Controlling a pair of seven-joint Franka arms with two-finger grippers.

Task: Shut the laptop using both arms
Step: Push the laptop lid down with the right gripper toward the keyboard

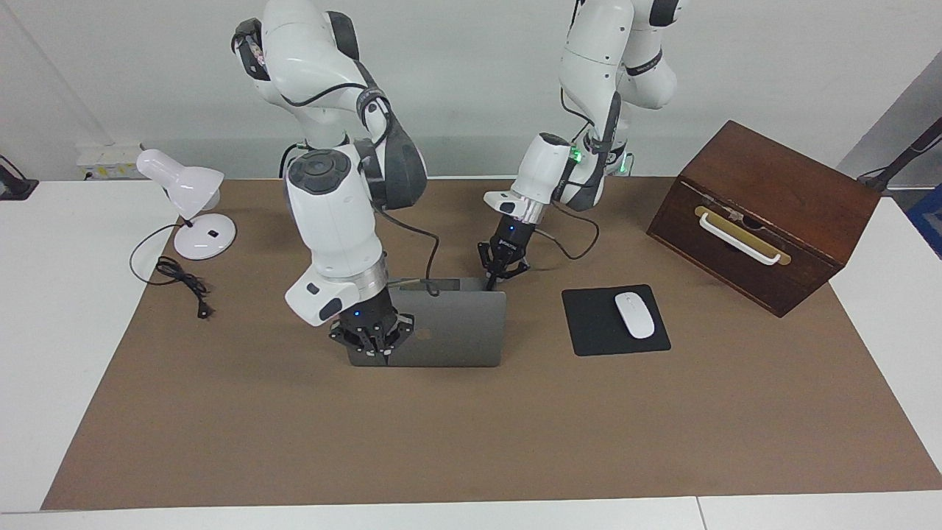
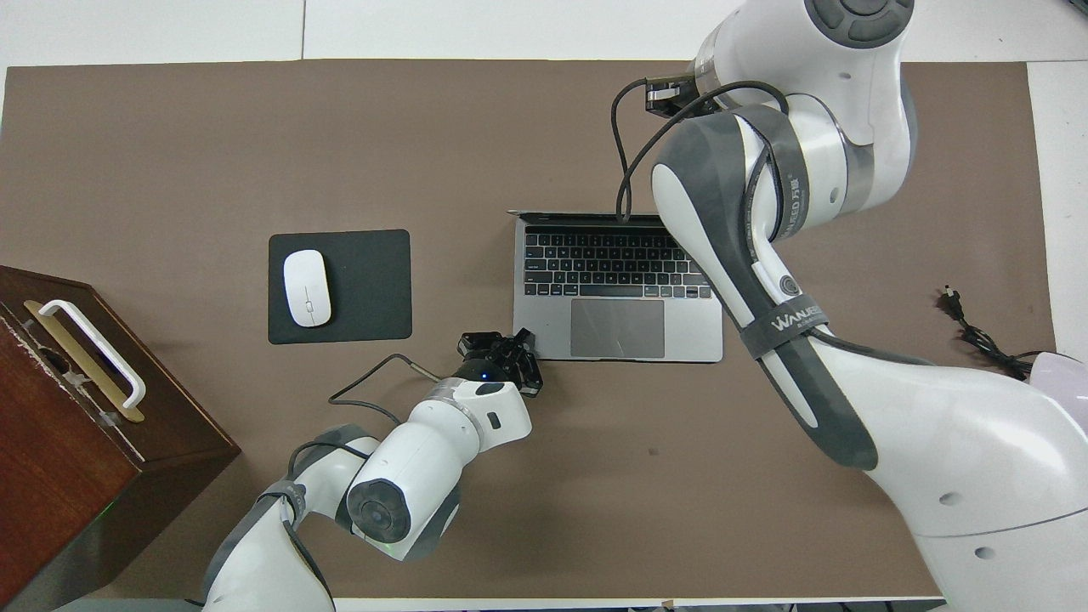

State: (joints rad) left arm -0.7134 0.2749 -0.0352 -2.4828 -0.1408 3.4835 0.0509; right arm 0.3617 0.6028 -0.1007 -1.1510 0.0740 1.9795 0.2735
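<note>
The silver-grey laptop [image 1: 456, 324] stands open in the middle of the brown mat. Its lid is upright, with the apple logo on the lid's back in the facing view. The keyboard and trackpad [image 2: 616, 327] show in the overhead view. My right gripper [image 1: 372, 340] hangs high at the back of the lid, at its right-arm end. In the overhead view it [image 2: 667, 92] looks apart from the lid; I cannot tell if it touches. My left gripper [image 1: 503, 271] is low beside the base's corner nearest the robots at the left arm's end, also seen from overhead [image 2: 501, 350].
A black mouse pad [image 1: 592, 327] with a white mouse [image 1: 634, 315] lies beside the laptop toward the left arm's end. A wooden box [image 1: 765, 213] with a white handle stands past the pad. A white lamp [image 1: 188, 195] and its cord [image 1: 180, 280] are at the right arm's end.
</note>
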